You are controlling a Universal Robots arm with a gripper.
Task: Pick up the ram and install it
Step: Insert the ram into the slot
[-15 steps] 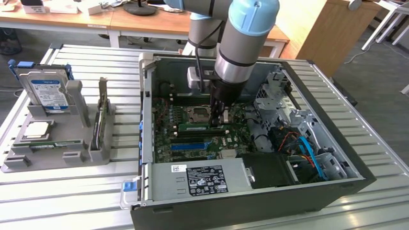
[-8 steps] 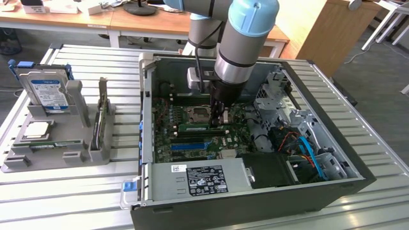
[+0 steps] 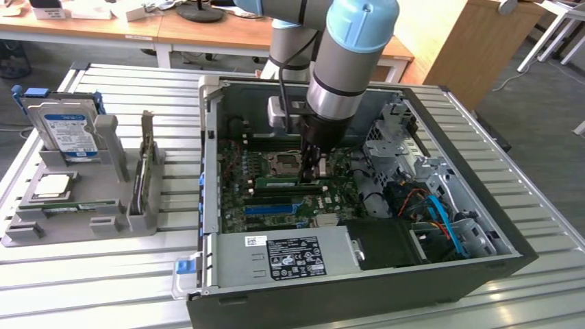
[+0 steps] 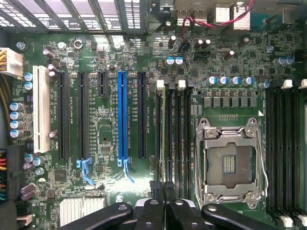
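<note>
Well, starting at the exterior view's left, a second stick (image 3: 82,205) lies flat in the grey tray (image 3: 27,236). Further right, inside the case (image 3: 512,240), my gripper (image 3: 312,177) has its jaws narrow, pinched on the ram (image 3: 277,183) at the memory slots (image 4: 184,139) beside the CPU socket (image 3: 287,162). I worry that an off-centre grip could tip the ram and jam it crooked against a white latch (image 4: 160,85). The wrist view gives me the ram edge-on along its slot; the exterior view adds the tray.
</note>
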